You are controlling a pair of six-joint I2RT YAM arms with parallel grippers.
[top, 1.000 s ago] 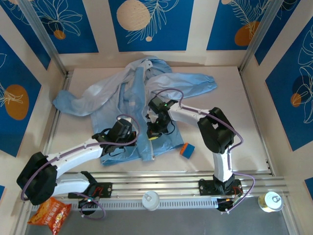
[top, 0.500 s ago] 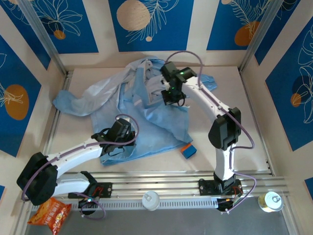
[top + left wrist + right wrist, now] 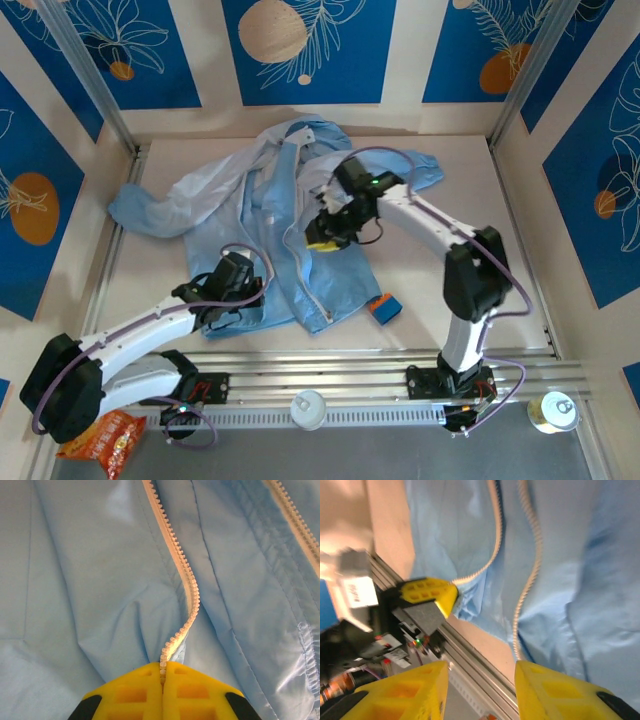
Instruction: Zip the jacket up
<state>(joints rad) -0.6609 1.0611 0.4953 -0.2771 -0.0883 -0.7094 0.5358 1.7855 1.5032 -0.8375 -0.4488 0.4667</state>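
Blue walls with white leaves and orange circles stand around a pale table point(image 3: 450, 240). On it lies the jacket point(image 3: 260, 215). It is light blue and spread out from near the table's near edge to the far edge. The hood is up by the far edge. One sleeve goes out to the left edge and the other goes toward the right.

The zipper point(image 3: 182, 575) is pale and runs down the front to the near hem. In the left wrist view, its two rows of teeth lie apart.

The left gripper point(image 3: 162, 672) sits at the near hem, close to the near edge of the table. Its yellow fingers are pressed tight together, and the end of one zipper row is pinched between them.

The right gripper point(image 3: 481, 685) hangs over the middle of the jacket. Its yellow fingers stand apart with a wide gap, and nothing is between them.

A small blue and orange block point(image 3: 383, 308) lies on the table just beside the jacket's near right corner. Past the near edge are a shiny can point(image 3: 553, 410) at the right, a white lid point(image 3: 307, 408) in the middle and an orange snack bag point(image 3: 105, 435) at the left.
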